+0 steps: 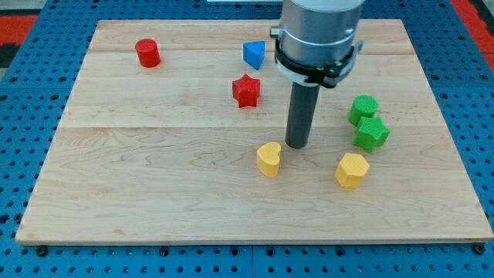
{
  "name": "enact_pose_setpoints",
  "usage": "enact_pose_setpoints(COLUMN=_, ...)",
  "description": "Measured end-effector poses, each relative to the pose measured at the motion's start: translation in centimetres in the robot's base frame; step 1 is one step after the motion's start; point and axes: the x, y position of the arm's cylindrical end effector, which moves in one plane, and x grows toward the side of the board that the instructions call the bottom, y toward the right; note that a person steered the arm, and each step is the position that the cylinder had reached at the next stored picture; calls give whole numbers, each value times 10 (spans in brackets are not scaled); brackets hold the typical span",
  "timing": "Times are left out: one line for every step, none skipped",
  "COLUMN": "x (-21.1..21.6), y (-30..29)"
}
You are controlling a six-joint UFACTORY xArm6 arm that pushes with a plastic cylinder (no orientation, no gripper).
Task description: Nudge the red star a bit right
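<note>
The red star (246, 90) lies on the wooden worktop (154, 170), a little above the middle, below the blue triangular block (253, 55). It is compact, with no clear long axis; one point aims toward the view's top. The tool is a plain rod with nothing to open or close. Its tip (297, 146) stands to the star's lower right, well apart, just beside the yellow heart (268, 159).

1. You can see two red blocks: a red star (246, 90) and a red cylinder (147, 52).
2. Two green blocks (363, 109) (371, 133).
3. Two yellow blocks (268, 159) (352, 170).
4. One blue block (253, 54).
</note>
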Motion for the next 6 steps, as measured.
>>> enact_pose_setpoints(x=-16, y=0)
enact_pose_setpoints(x=-7, y=10)
enact_pose_setpoints(x=-3, y=13)
enact_pose_setpoints(x=-3, y=15)
enact_pose_setpoints(x=0, y=7)
enact_pose_setpoints(x=0, y=-21)
